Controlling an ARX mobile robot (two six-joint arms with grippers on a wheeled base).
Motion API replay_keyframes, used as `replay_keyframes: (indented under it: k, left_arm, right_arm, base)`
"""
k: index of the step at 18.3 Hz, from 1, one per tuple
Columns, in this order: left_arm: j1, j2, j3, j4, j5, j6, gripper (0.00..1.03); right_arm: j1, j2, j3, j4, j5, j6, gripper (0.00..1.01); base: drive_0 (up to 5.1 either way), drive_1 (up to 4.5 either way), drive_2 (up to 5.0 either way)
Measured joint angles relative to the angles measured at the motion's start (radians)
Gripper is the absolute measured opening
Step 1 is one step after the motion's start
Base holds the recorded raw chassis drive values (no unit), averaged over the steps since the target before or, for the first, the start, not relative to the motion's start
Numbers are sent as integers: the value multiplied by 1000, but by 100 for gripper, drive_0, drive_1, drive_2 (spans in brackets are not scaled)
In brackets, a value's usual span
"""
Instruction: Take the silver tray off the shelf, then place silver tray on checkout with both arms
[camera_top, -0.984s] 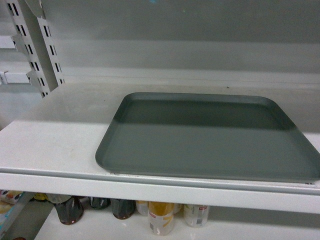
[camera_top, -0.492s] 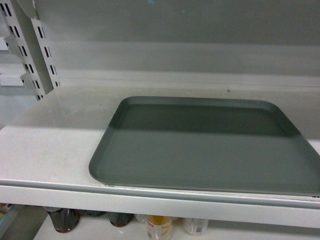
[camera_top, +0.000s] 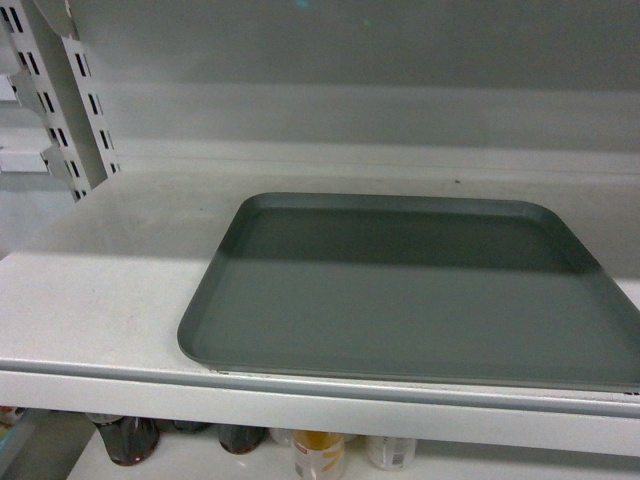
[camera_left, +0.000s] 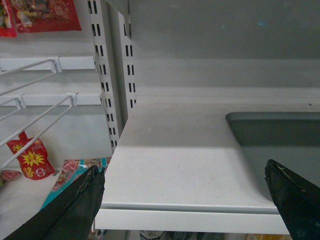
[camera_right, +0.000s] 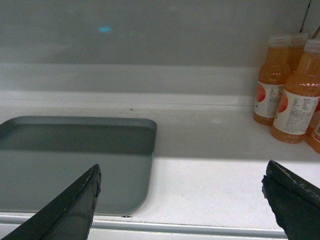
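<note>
Nothing is seen to have shifted vs. half a sec ago in the head view; a full sec ago the tray sat slightly higher and further right in frame. Left black two-finger gripper (camera_left: 185, 200) is held w/ fingers spread wide apart, nothing between them, just in front of the white metal shelf board (camera_left: 170, 165). Right black gripper (camera_right: 182, 202) is likewise spread wide, unloaded, in front of the shelf lip. Large rectangular dull grey-silver metal tray (camera_top: 410, 290) lies flat on the shelf, near edge close to the lip, untouched. Orange juice bottles (camera_right: 290, 85) stand well to its right; dark bottles (camera_top: 125, 438) sit on the level below.
</note>
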Motion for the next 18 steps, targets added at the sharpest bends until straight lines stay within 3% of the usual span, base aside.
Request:
replay_keyframes:
  k: [13,14,15,16,17,18]
  left_arm:
    - [0,0,0,0,0,0,98]
    - [-17,43,48,-153,-32,-9,98]
    - [-47,186,122,-262,-51,-21,98]
    - [-59,246,134,-229,-40,-18,98]
    - [-46,294,140,-152,-17,-13,98]
    - [-24,371,166,-60,1,-11,98]
  right_arm:
    - [0,0,0,0,0,0,98]
    - [0,0,0,0,0,0,98]
    - [9,11,14,-62,29,19,98]
    - [16,120,48,-125,93,90,98]
    - [-16,205,48,-74,87,133,98]
    - [-34,263,50,17,72,150,98]
  base:
    - [0,0,0]
    - [0,0,0]
    - [0,0,0]
    - [0,0,0]
    - [0,0,0]
    - [0,0,0]
